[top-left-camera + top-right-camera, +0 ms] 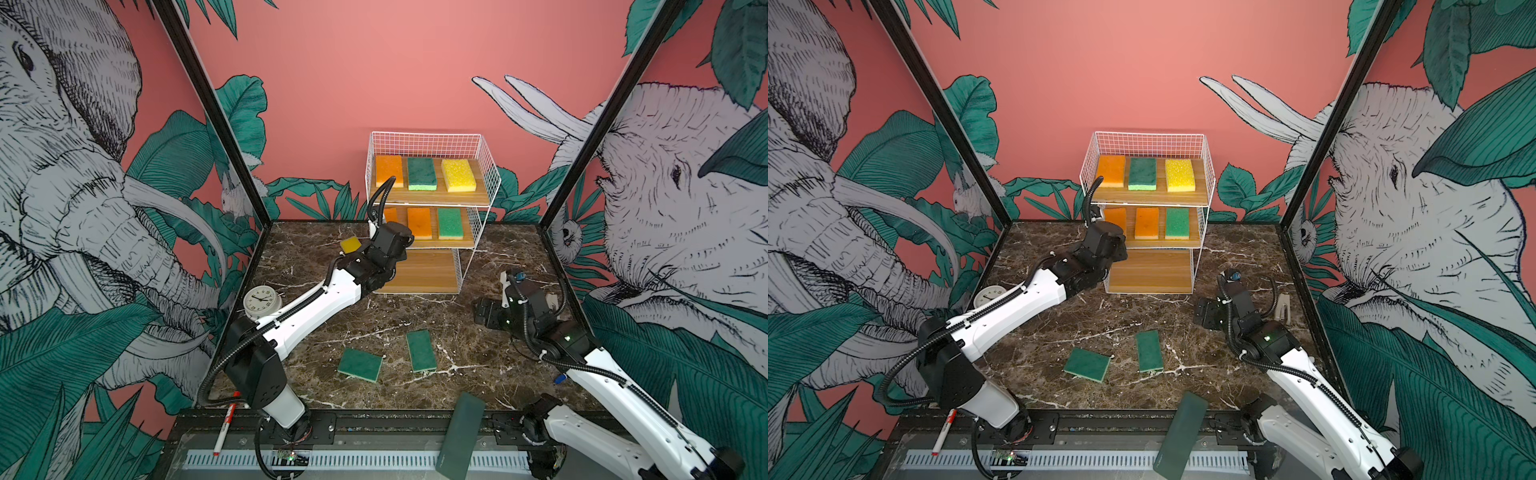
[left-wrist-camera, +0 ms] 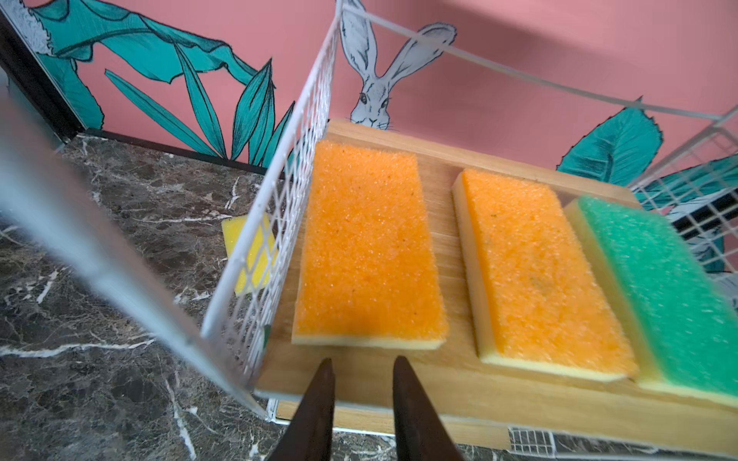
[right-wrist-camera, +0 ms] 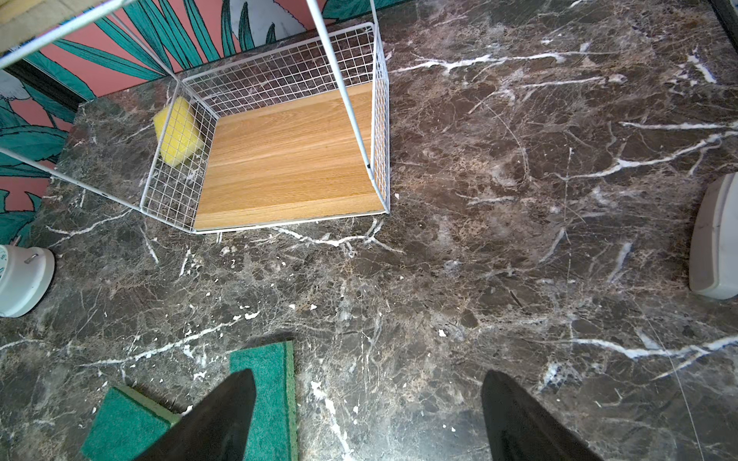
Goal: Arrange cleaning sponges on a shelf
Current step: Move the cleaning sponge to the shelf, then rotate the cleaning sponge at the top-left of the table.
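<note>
Left gripper, narrowly parted and empty, faces the shelf at its middle board; right gripper wide, empty. Clock left of shelf, slab and pen before it; marble counter, mural walls.

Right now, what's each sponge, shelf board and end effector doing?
Top board: holds three flat sponges.
Middle board: holds another three.
Bottom board: bare.
Yellow sponge: on table, beside shelf.
Two green sponges: on table, dark face up.
Left end effector: open, empty, facing middle board.
Right end effector: open, empty, over table.
</note>
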